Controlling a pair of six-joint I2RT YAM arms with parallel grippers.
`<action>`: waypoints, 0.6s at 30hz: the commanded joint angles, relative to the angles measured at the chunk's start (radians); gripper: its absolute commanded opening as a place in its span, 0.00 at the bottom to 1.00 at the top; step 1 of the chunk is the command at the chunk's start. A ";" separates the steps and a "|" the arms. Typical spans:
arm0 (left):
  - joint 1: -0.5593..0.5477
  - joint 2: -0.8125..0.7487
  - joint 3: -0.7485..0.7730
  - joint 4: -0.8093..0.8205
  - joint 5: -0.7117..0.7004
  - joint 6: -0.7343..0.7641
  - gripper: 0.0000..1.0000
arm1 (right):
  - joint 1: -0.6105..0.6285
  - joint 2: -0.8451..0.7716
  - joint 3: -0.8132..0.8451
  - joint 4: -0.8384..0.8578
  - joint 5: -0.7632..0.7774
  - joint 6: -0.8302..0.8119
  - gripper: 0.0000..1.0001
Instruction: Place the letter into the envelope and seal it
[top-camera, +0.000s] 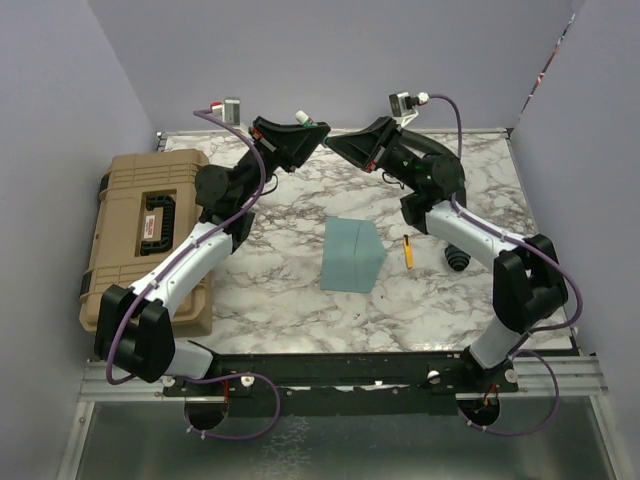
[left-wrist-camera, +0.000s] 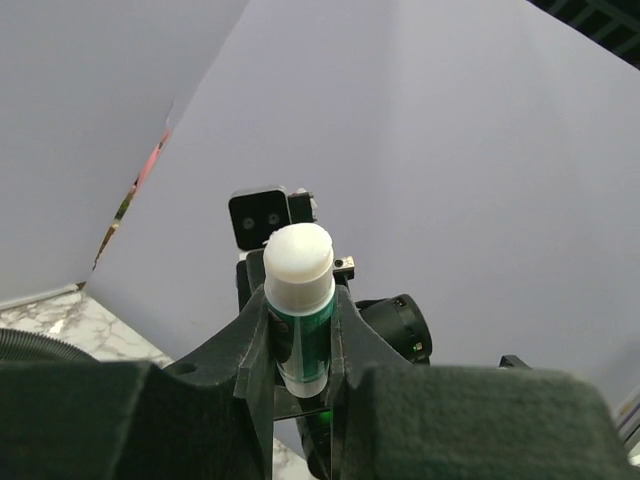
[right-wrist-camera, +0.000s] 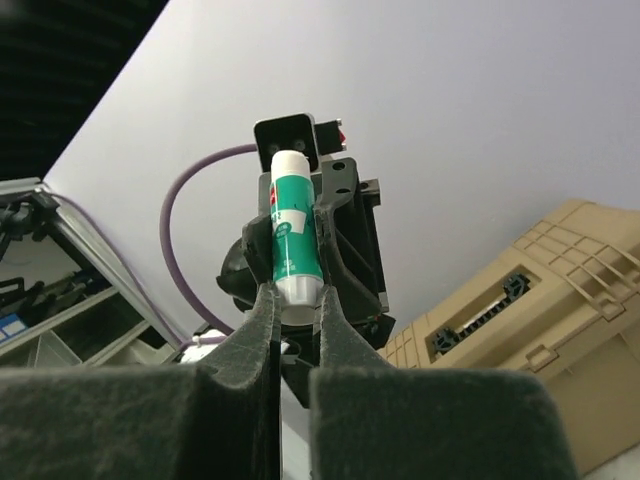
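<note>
The teal envelope lies flat on the marble table, centre right. The tan letter does not show in any view. Both arms are raised at the back, tips meeting. My left gripper is shut on a green glue stick with white ends. My right gripper faces it and its fingertips are just by the stick's white near end. The stick's green body sits between the left jaws in the right wrist view.
A tan hard case sits at the table's left edge and shows in the right wrist view. A small yellow stick and a black object lie right of the envelope. Lilac walls surround the table.
</note>
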 joint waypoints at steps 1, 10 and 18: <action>-0.001 -0.053 -0.019 0.089 0.039 -0.001 0.00 | -0.025 -0.096 0.002 0.033 0.098 -0.105 0.07; 0.000 -0.014 0.010 0.054 0.044 -0.077 0.00 | 0.006 -0.342 -0.074 -0.376 0.092 -1.109 0.66; -0.002 0.059 0.069 0.010 0.018 -0.414 0.00 | 0.080 -0.352 -0.060 -0.497 0.150 -1.474 0.71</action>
